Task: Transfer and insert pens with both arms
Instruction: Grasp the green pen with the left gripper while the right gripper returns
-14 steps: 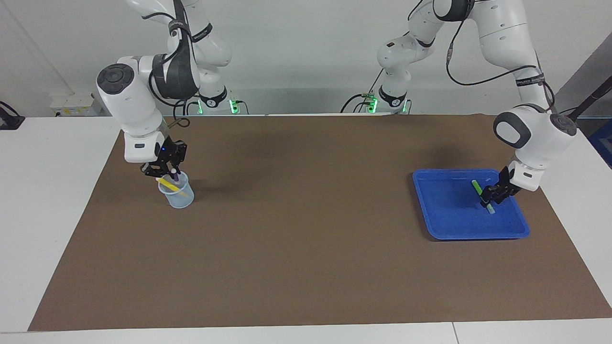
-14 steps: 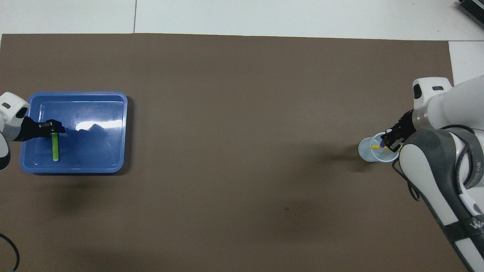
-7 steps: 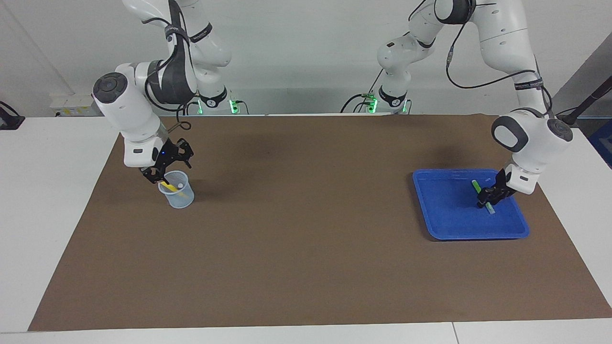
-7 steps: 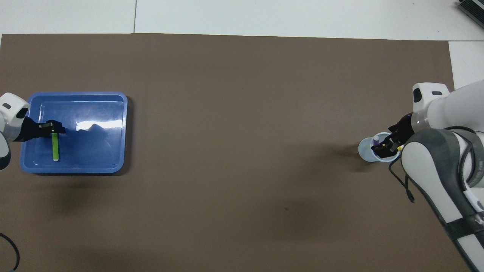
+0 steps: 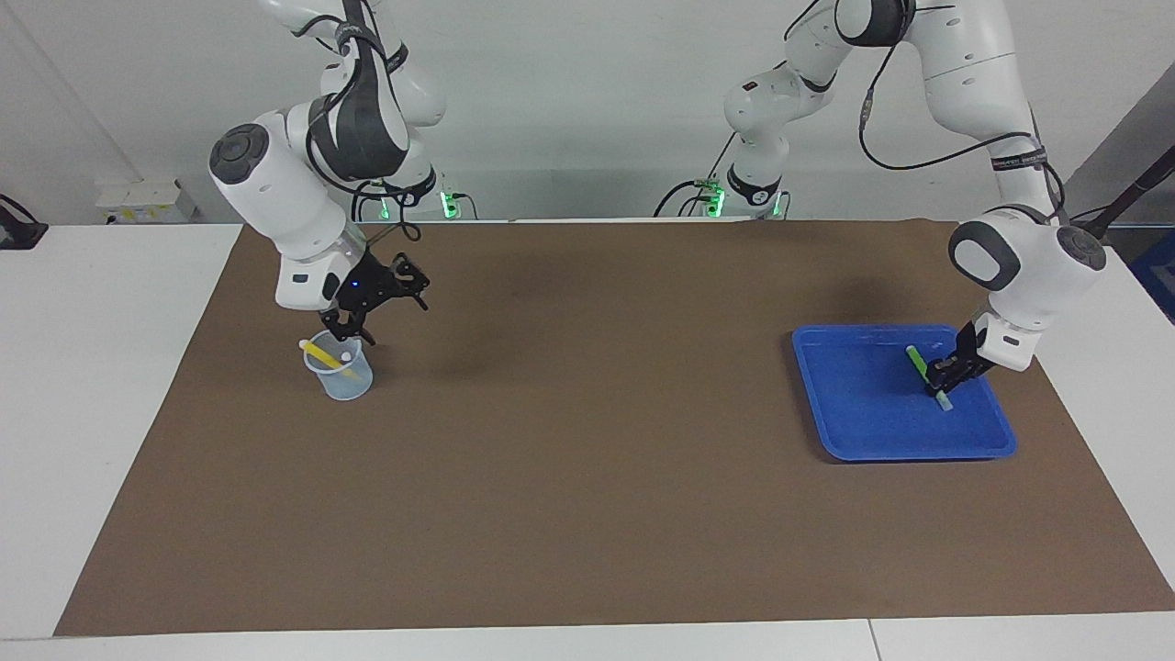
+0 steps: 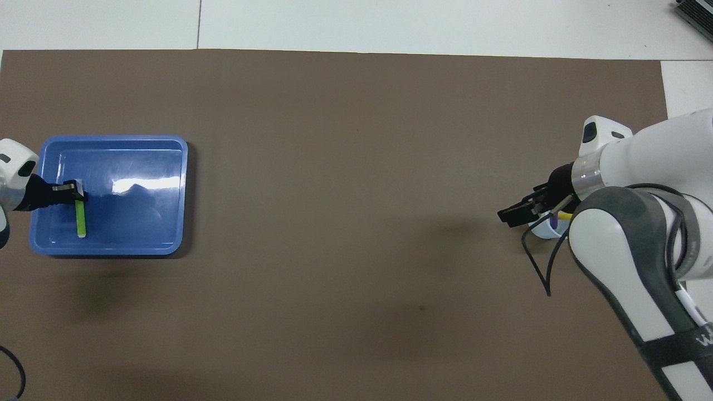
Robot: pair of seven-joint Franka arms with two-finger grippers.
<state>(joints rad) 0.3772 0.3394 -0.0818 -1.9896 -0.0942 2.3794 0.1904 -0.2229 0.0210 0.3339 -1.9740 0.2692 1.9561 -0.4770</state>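
A green pen (image 5: 921, 367) (image 6: 81, 218) lies in the blue tray (image 5: 872, 431) (image 6: 139, 245) at the left arm's end of the table. My left gripper (image 5: 945, 374) (image 6: 76, 191) is down in the tray, closing on the pen. A clear cup (image 5: 341, 376) (image 6: 545, 231) stands at the right arm's end. It holds a leaning yellow pen (image 5: 321, 352) (image 6: 563, 214) and a purple pen (image 6: 553, 223), whose pale cap end shows in the facing view. My right gripper (image 5: 384, 310) (image 6: 519, 207) hangs open just above the cup, holding nothing.
A brown mat (image 5: 587, 477) covers most of the white table. The bases of my two arms, with green lights (image 5: 734, 197), stand at the robots' edge of the table. A loose black cable (image 6: 537, 262) dangles from the right arm beside the cup.
My right gripper opened, left the purple pen in the cup, and rose away toward the table's middle. My left gripper's fingers closed in on the green pen.
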